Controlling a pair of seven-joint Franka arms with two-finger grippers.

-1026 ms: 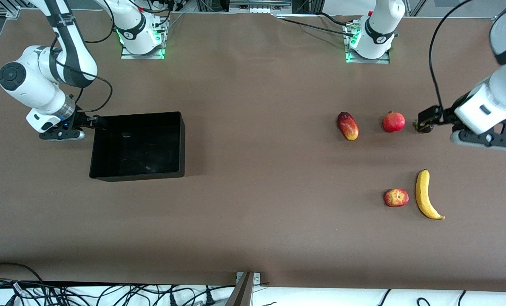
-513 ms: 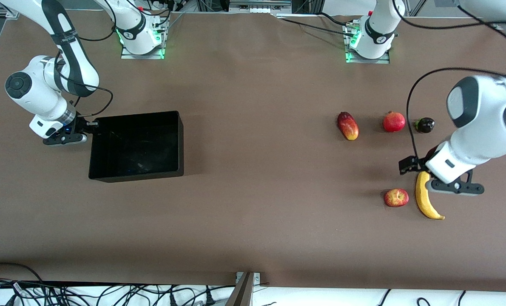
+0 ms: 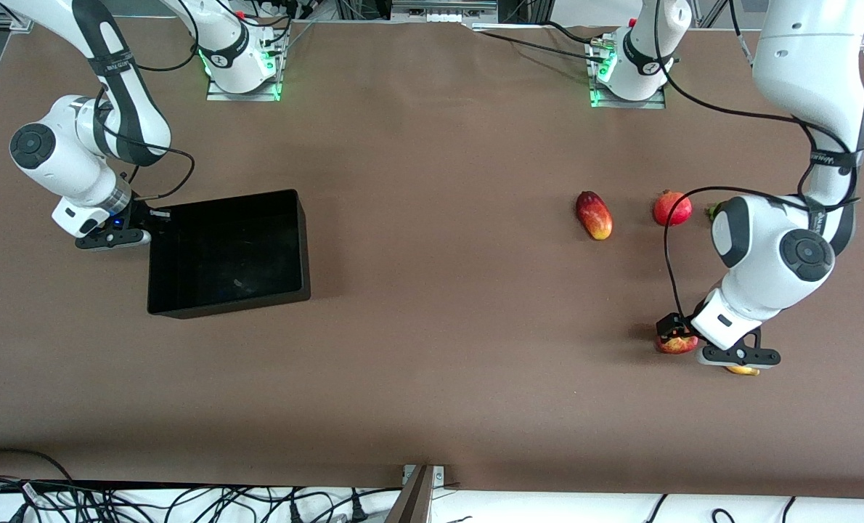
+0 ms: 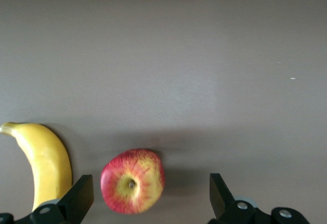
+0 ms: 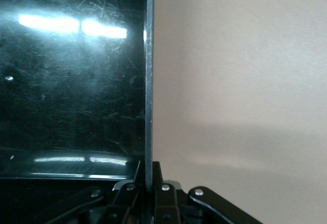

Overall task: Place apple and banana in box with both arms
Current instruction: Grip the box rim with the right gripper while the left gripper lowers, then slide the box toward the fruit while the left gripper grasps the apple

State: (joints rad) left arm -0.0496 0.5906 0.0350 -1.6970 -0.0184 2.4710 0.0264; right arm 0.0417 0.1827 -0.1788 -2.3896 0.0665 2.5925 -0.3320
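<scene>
Where the brown worktop (image 3: pixel 432 305) runs toward the right arm's end, the black box (image 3: pixel 229 254) sits with its short wall pinched between the fingers of the right hand (image 3: pixel 145 221); the right wrist view shows that wall (image 5: pixel 149 81) edge-on, running straight into the clamped fingers, with the glossy, scuffed box floor beside it reflecting two bright lights. Along the worktop's edge by the robots stand both arm bases, each with a green light, and cables trail around them. A tangle of black cables lies past the edge nearest the front camera.

Toward the left arm's end lie an elongated dark-red and yellow fruit (image 3: pixel 594 215) and, beside it, a round red fruit with a small crown (image 3: pixel 672 208). Next to that, only a green sliver of something shows past the left arm's elbow; I cannot tell what it is.

Nearer the front camera, the left hand (image 3: pixel 682 340) hangs low over the apple (image 3: pixel 677 345), its fingers spread wide. In the left wrist view the apple (image 4: pixel 133 181) lies between the two fingertips, close to one (image 4: pixel 82 198) and clear of the other. The banana (image 4: pixel 45 163) lies just beside the apple, its lower part cut off; from the front only its tip (image 3: pixel 743 370) peeks out under the wrist.
</scene>
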